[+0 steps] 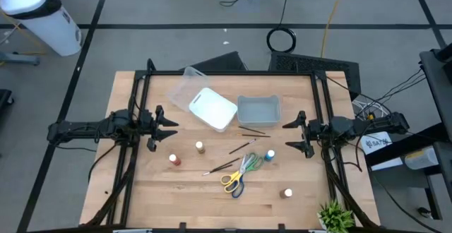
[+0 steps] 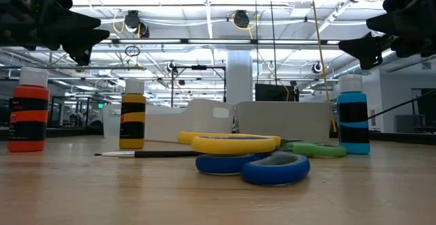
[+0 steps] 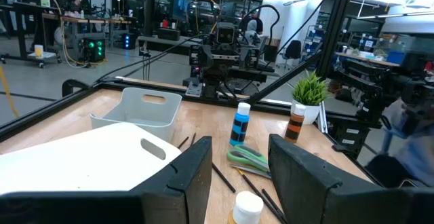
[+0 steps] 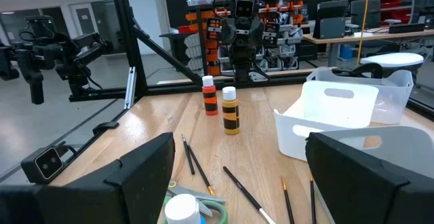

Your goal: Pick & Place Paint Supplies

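Nothing appears to have been placed yet; every paint supply lies loose on the surface [image 1: 141, 198] and both arms hang at its sides.

At 9 o'clock in the high view, the left end effector [image 1: 169, 131] hovers above the wood with its fingers spread and nothing between them. Just toward centre from it stand the red bottle [image 1: 174, 159] and the ochre bottle [image 1: 200, 147].

At 12 o'clock sit the clear bin [image 1: 187, 86], the white bin [image 1: 212, 109] overlapping it, and the grey bin [image 1: 258, 109]; as far as the high view shows, none holds any supplies.

Around the centre, thin paintbrushes [image 1: 241, 147] lie scattered, one just beside the grey bin's near wall. Toward 6 o'clock the scissors [image 1: 237, 176], with yellow, green and blue handles, lie piled together. The blue bottle [image 1: 270, 154] stands just beside them, and a brown bottle [image 1: 287, 192] stands alone near 5 o'clock.

At 3 o'clock the right end effector [image 1: 292, 135] is likewise released and empty.

So the whole job remains: bottles, brushes and scissors all wait to be picked up.
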`<state>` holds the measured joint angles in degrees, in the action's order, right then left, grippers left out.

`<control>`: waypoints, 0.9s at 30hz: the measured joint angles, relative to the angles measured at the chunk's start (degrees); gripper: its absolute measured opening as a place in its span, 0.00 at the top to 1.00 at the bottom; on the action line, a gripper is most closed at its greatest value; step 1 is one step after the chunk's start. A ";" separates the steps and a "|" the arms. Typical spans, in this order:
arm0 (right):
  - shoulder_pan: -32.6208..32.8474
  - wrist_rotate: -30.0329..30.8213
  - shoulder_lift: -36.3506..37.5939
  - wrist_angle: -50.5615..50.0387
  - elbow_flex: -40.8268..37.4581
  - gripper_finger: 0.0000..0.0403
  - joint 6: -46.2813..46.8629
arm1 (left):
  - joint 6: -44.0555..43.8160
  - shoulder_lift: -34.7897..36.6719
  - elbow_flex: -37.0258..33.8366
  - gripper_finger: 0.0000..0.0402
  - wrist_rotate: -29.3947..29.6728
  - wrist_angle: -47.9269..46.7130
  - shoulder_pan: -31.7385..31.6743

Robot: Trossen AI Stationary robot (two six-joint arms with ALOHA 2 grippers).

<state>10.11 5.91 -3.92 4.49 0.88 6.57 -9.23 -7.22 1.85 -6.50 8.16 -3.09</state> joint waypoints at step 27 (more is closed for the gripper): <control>0.00 -0.01 0.00 0.00 0.00 0.22 0.01 | 6.16 0.00 0.00 0.62 2.22 4.56 0.02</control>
<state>10.11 5.90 -3.92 4.49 0.88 6.58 -3.07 -7.23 1.84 -4.28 12.72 -3.07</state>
